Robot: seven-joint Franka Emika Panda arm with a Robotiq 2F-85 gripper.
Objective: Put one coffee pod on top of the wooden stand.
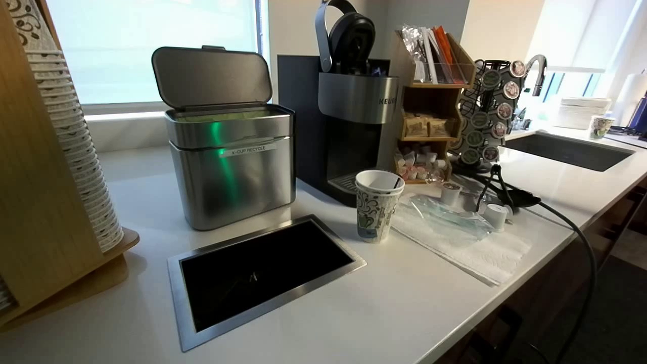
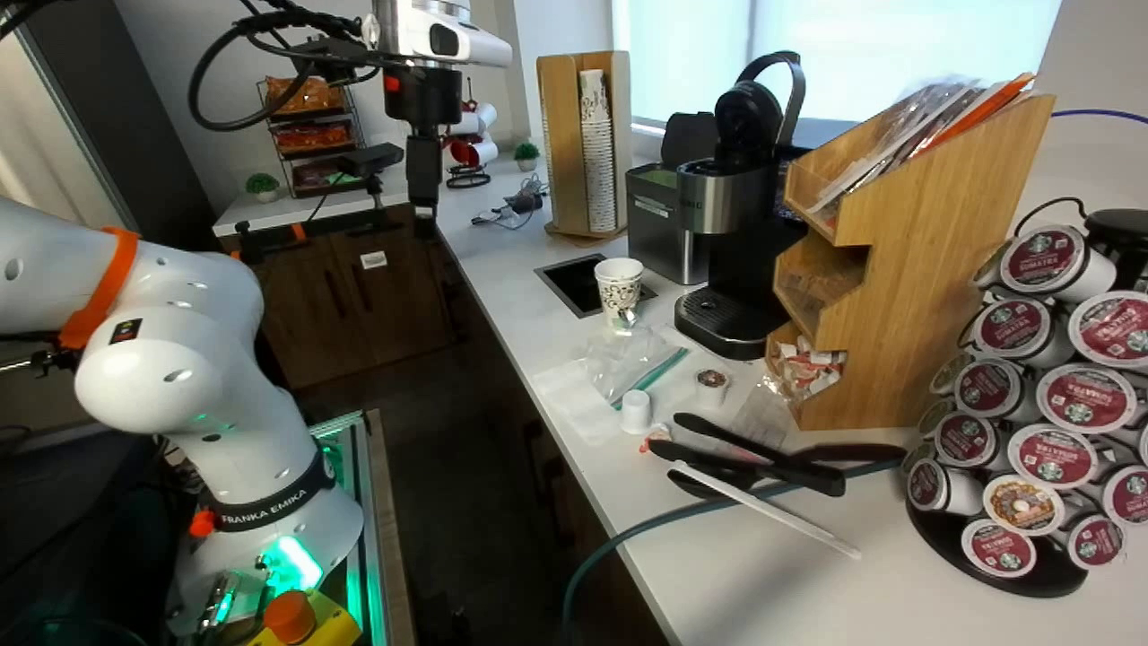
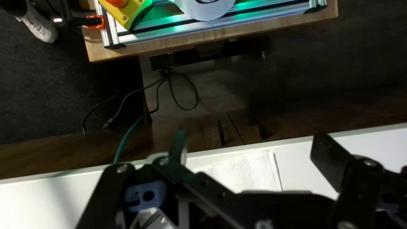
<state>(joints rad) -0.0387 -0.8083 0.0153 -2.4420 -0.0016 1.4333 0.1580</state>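
The wooden stand (image 1: 433,95) is a brown organiser with open compartments of packets, right beside the coffee machine; its side panel shows in an exterior view (image 2: 933,314). Two loose coffee pods are on the counter in front of it. One white pod (image 1: 496,216) stands upside down, also visible in an exterior view (image 2: 636,411). The other pod (image 1: 450,192) has its printed lid up, also in an exterior view (image 2: 711,386). My gripper (image 2: 423,220) hangs high near the counter's front edge, away from both pods. In the wrist view its fingers (image 3: 252,151) are wide apart with nothing between them.
Stacked paper cups (image 2: 619,289), a plastic bag (image 2: 628,359), a paper towel (image 3: 243,170) and black utensils (image 2: 753,462) lie around the pods. A pod carousel (image 2: 995,556), coffee machine (image 2: 731,327), steel bin (image 1: 232,177) and sunken opening (image 1: 174,283) stand along the counter. A cable (image 2: 619,538) crosses the edge.
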